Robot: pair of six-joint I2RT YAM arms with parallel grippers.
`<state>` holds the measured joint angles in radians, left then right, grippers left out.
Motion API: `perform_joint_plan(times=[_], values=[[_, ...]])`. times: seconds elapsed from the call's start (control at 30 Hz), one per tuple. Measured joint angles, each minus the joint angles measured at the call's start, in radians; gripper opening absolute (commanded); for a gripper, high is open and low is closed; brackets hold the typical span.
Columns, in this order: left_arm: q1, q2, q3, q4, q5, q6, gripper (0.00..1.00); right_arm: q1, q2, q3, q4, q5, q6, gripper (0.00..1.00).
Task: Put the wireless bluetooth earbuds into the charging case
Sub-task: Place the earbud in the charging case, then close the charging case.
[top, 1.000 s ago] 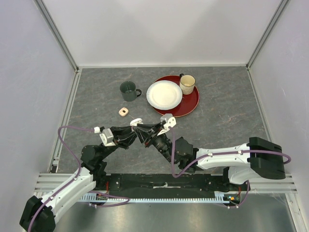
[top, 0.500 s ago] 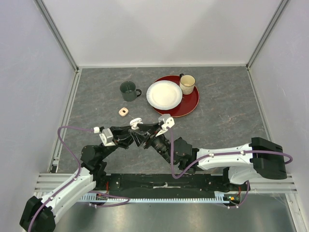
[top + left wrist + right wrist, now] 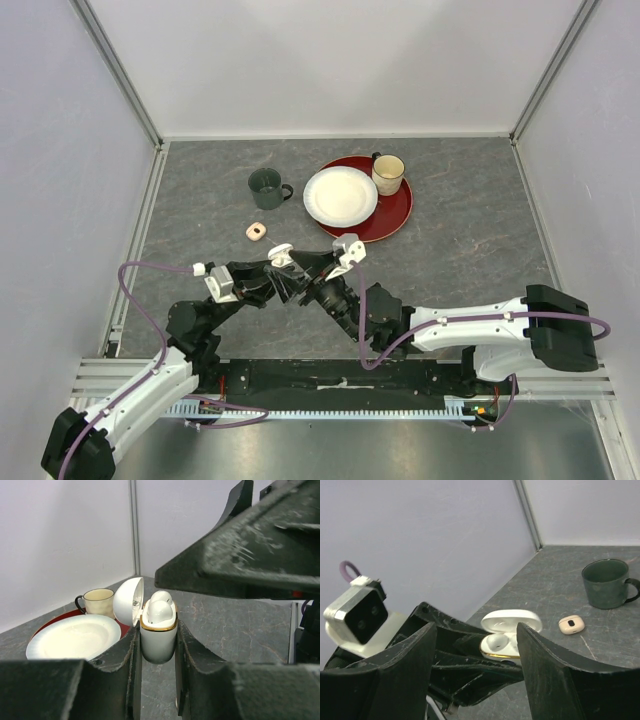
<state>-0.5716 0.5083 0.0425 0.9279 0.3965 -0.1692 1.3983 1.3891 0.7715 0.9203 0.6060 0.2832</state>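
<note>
Note the left hand (image 3: 157, 635) clamped on the case (image 3: 158, 645), mouth up, lid (image 3: 127, 601) hinged open. Check the two white earbuds (image 3: 159, 611): sitting in the wells, tops standing above the mouth. Note the right hand (image 3: 476, 645) spread apart and empty, just beside the case and facing the left hand across it.

Locate the peach object (image 3: 571, 624) on the worktop (image 3: 470, 250), near the green mug (image 3: 605, 584), beyond the case and to the robot's left of both hands. Judge the left hand nearer but occupied. Expect no reach for it from either hand. Cannot tell the peach object's long axis from these views. Find no second peach object in view.
</note>
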Motion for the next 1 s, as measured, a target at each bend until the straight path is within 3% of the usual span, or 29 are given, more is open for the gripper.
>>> perform_joint_plan(times=[0.5,0.7,0.9,1.0], values=[[0.000,-0.011,0.000,0.016,0.004,0.000,0.02,-0.021,-0.065,0.060,-0.089,0.092,-0.036,0.82],[0.000,-0.010,0.000,0.017,0.017,0.000,0.02,-0.094,-0.073,0.217,-0.431,0.085,0.043,0.87],[0.000,0.018,0.002,0.003,0.104,0.000,0.02,-0.394,-0.113,0.280,-0.706,-0.178,0.276,0.87],[0.000,0.042,0.008,-0.012,0.156,0.000,0.02,-0.442,-0.105,0.303,-0.817,-0.264,0.318,0.87]])
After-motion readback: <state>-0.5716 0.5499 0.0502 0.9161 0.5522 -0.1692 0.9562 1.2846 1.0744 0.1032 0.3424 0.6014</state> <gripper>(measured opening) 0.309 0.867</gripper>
